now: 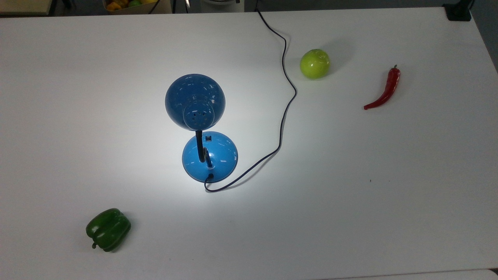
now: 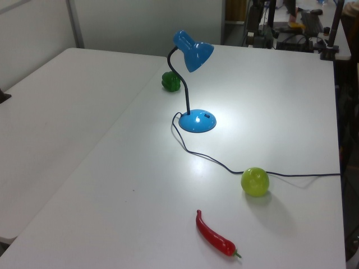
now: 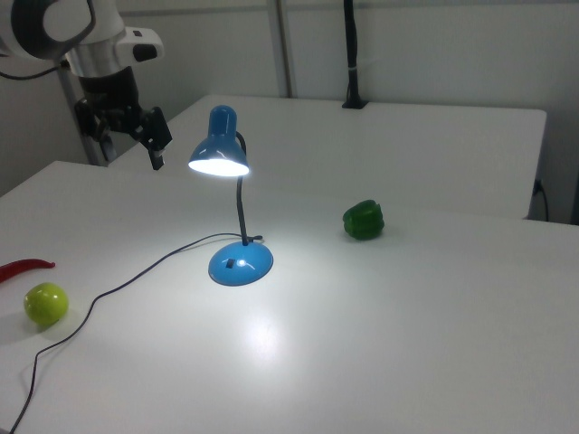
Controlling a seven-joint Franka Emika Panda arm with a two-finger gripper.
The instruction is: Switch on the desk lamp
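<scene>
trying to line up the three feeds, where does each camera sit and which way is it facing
Top view: overhead, looking down on the desk lamp and white table; gripper tips at the upper edge.
Left view: raised at the red chili end, looking along the table to the arm at the far end.
Right view: raised on the opposite side, chili at the right view's left; arm and end effector upper left.
All share the lit lamp, green apple and green bell pepper.

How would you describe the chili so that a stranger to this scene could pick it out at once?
Start at the lit blue lamp in the middle of the white table. Follow its cord to the green apple; the chili lies just beyond, at the top view's right. It alone is red, long and curved.
</scene>
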